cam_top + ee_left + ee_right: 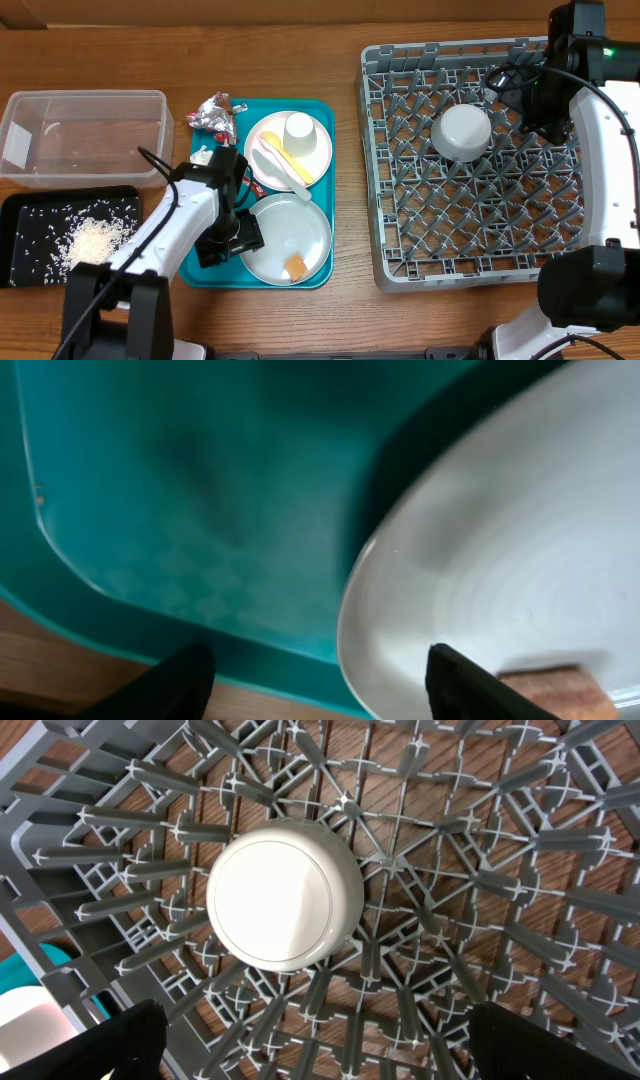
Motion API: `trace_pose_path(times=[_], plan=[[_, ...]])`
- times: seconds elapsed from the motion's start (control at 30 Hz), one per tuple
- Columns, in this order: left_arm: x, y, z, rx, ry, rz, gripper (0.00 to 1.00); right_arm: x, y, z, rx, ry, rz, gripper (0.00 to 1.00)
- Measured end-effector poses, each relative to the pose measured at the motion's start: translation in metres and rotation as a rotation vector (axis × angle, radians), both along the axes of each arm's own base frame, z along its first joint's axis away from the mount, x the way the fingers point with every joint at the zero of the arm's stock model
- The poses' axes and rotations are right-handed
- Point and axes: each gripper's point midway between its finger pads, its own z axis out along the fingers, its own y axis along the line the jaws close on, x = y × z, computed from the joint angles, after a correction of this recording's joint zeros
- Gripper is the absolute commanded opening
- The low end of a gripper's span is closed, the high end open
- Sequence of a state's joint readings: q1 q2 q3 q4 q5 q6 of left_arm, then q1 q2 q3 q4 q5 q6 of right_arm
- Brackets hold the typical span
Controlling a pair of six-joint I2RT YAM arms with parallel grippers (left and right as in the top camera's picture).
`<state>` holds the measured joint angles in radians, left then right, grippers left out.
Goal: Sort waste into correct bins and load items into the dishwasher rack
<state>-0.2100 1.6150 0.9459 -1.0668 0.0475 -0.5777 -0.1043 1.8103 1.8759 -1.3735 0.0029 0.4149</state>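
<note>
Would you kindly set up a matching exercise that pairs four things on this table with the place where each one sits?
Things:
1. white bowl
2. loose rice
3. orange cube
4. white cup

Places:
A. in the black tray
B. on the plate nearer the robot
C. upside down in the dishwasher rack
D. on the plate farther from the robot

Pairs: 1-C, 2-A, 3-B, 4-D
</note>
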Motion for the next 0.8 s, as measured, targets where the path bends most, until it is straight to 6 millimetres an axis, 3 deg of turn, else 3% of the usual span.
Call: trace_pose_path(times=[0.43, 0.57, 0.67, 0.8], plan=[[0.004, 0.001, -0.018, 0.019, 0.029, 0.007, 0.18, 0.0, 0.0, 0.0, 0.0, 0.0, 0.0, 1.0], [0.004, 0.001, -0.018, 0.019, 0.029, 0.003, 0.14, 0.0, 0.0, 0.0, 0.0, 0.0, 0.0, 1.0], [0.004, 0.001, -0.018, 0.019, 0.029, 0.004, 0.04, 0.0, 0.0, 0.0, 0.0, 0.0, 0.0, 1.0], [0.003, 0.001, -0.018, 0.014, 0.033, 0.002, 0.04, 0.0, 0.0, 0.0, 0.0, 0.0, 0.0, 1.0]])
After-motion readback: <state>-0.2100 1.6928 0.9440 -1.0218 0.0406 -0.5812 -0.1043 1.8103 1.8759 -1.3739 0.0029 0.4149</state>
